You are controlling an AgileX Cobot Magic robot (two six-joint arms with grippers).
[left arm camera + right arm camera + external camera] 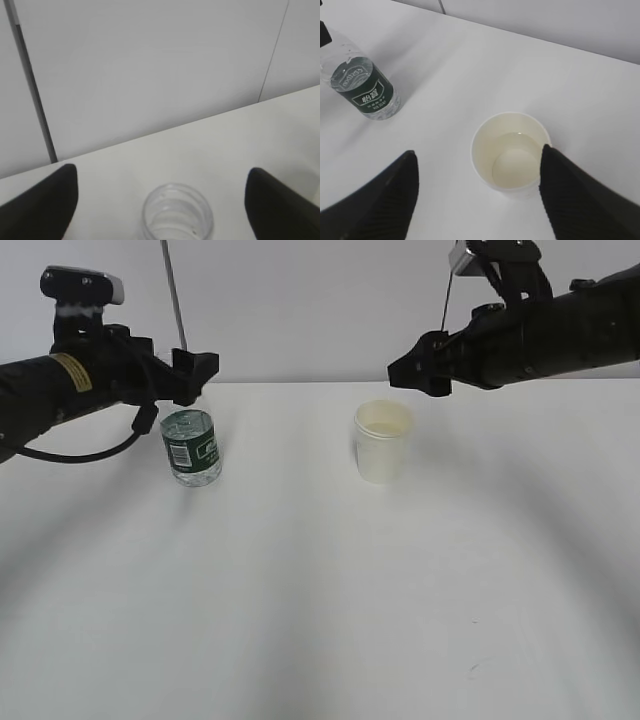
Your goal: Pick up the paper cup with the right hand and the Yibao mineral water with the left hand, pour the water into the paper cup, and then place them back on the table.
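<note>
Both end effectors (195, 375) (412, 372) wide open, empty

Colours of the objects on the white tabletop (320, 620).
Left of frame: clear bottle (191, 448), dark green label with a white patch. Centre: off-white paper cup (383, 442), cream inside. Upper corners: black arms, the left arm (70, 380) with a yellow sticker.

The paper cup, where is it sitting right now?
In the exterior view the paper cup stands upright on the table, right of centre, below the right end effector and well right of the water bottle.
</note>
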